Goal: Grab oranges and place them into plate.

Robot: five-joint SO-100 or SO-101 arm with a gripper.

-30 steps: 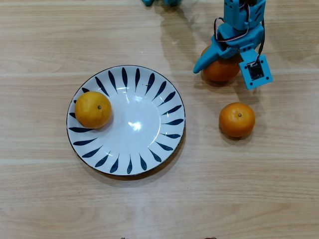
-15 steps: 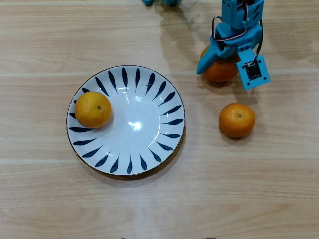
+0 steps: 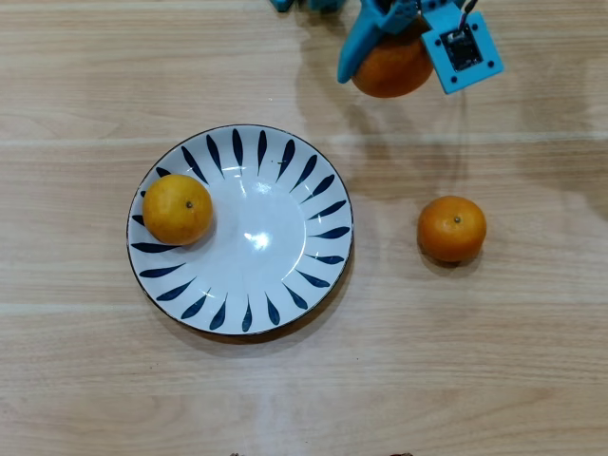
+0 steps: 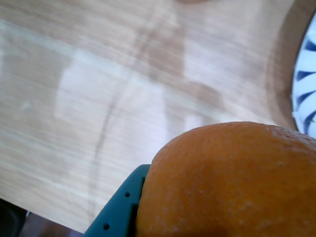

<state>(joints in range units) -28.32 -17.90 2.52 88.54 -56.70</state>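
My blue gripper is shut on an orange, held above the table at the top of the overhead view. In the wrist view that orange fills the lower right, with a teal finger against its left side. A second orange lies on the left part of the white plate with dark blue leaf strokes. The third orange rests on the table to the right of the plate. A sliver of the plate shows at the wrist view's right edge.
The wooden table stretches around the plate, with bare wood in front and to the right. A faint shadow marks the table below the lifted orange.
The gripper has risen and shifted up and left in the overhead view, carrying the orange off the table spot where it sat. The other two oranges and the plate stayed put.
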